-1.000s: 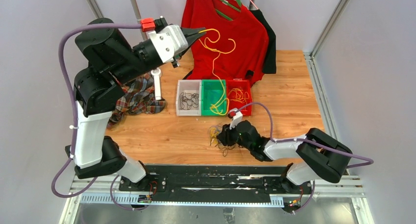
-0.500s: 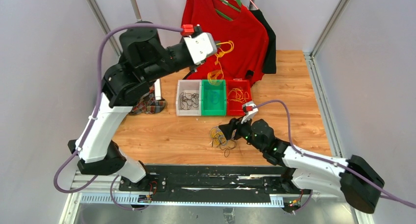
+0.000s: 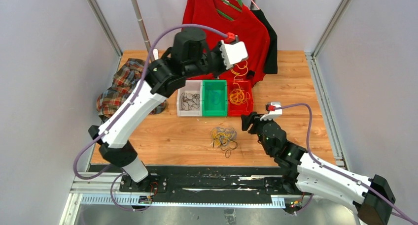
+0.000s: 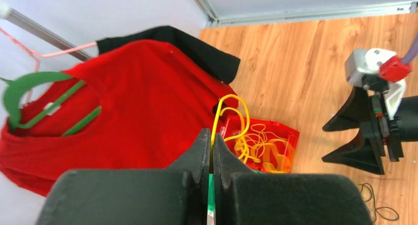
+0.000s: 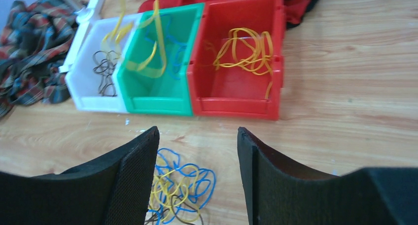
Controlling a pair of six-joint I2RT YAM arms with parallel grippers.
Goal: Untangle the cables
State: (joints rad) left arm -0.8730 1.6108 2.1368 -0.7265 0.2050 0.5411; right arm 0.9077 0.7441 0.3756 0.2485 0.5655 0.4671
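A yellow cable (image 4: 230, 101) is clamped between the closed fingers of the left gripper (image 4: 211, 136), which is held above the red bin (image 4: 292, 141). The cable is seen hanging down toward that bin, where more yellow cables (image 5: 246, 50) are piled. The right gripper (image 5: 197, 136) is spread open and empty, just in front of the red bin. A tangle of yellow, blue and black cables (image 3: 223, 136) is found on the bench (image 3: 305, 87), in front of the bin and to its left. Black cables (image 5: 102, 70) are held in the white bin (image 5: 86, 99), two places left of the red one.
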